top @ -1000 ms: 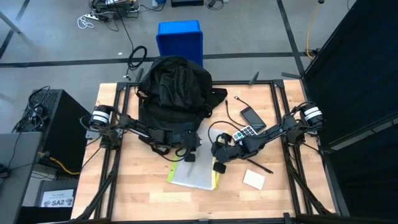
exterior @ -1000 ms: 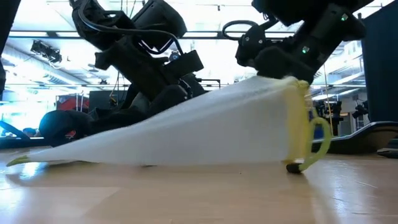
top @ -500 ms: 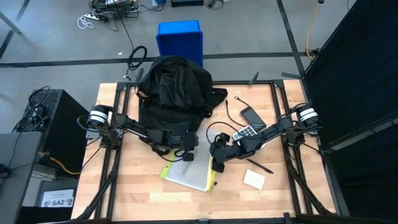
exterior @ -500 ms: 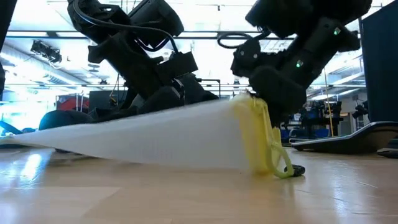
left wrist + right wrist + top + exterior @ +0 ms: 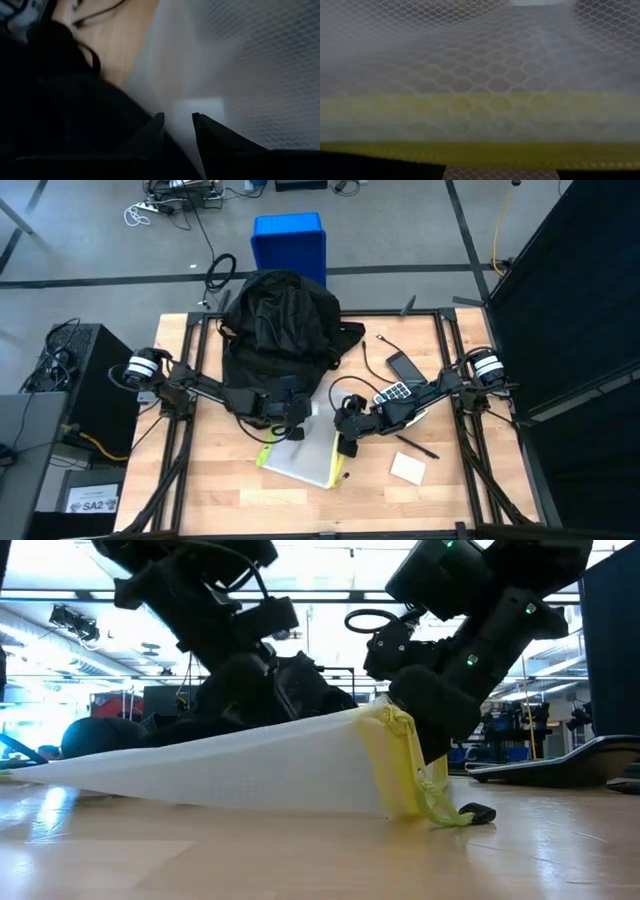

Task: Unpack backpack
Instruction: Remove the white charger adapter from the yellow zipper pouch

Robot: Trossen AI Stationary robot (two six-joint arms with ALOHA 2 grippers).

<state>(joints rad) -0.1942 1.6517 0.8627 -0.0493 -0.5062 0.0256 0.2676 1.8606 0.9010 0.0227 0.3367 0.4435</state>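
Observation:
The black backpack (image 5: 280, 320) lies at the table's far middle. In front of it is a white mesh pouch (image 5: 305, 462) with yellow edging. Its yellow-edged end (image 5: 400, 765) is raised off the wood and the rest slopes down to the table (image 5: 60, 785). My left gripper (image 5: 292, 428) is at the pouch's far edge, just in front of the backpack, fingers nearly together. My right gripper (image 5: 345, 445) is open over the raised yellow end, with the yellow band (image 5: 480, 107) running across between its spread fingers. My left gripper has nothing between its two fingers, which slant down from the table's left. The mesh is below them. My right gripper is right above the raised yellow end (image 5: 390, 720); I cannot tell whether it touches it.
On the right half of the table lie a dark phone (image 5: 405, 367), a keypad device (image 5: 395, 392), a cable (image 5: 372, 348), a pen (image 5: 418, 446) and a white pad (image 5: 408, 468). A blue bin (image 5: 289, 242) stands on the floor beyond the far edge.
The pouch has turned about on the table, and its raised yellow end has sunk lower and moved toward the left edge. My right gripper has come down with it. My left gripper has risen a little and drawn toward the left edge.

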